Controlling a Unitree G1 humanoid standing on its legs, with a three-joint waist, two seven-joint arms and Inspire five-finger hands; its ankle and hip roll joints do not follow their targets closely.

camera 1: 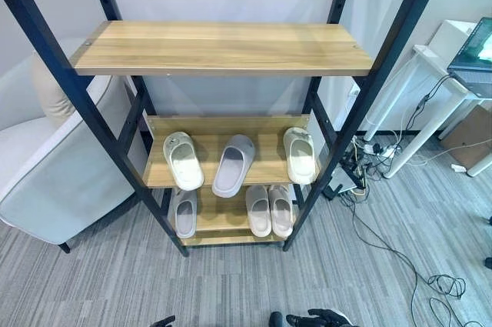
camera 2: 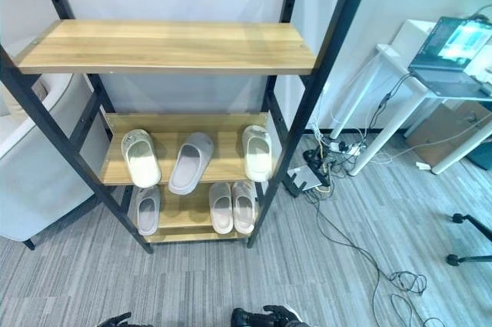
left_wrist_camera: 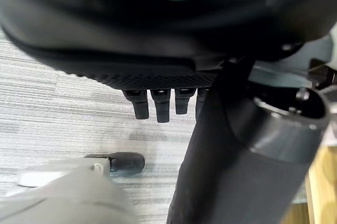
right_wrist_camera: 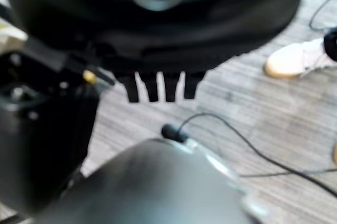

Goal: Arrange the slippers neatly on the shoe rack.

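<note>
A black-framed shoe rack with wooden shelves stands in front of me. Its top shelf is bare. On the middle shelf lie a cream slipper at the left, a grey slipper slanted in the middle and a cream slipper at the right. The bottom shelf holds a grey slipper at the left and a cream pair side by side. My left hand and right hand hang low, well short of the rack, fingers straight and holding nothing. Both hands peek in at the lower edge of the left eye view, left hand and right hand.
A white armchair stands close to the rack's left side. At the right are a white desk with a laptop, a cardboard box and loose cables on the grey carpet. A person's pale shoe is nearby.
</note>
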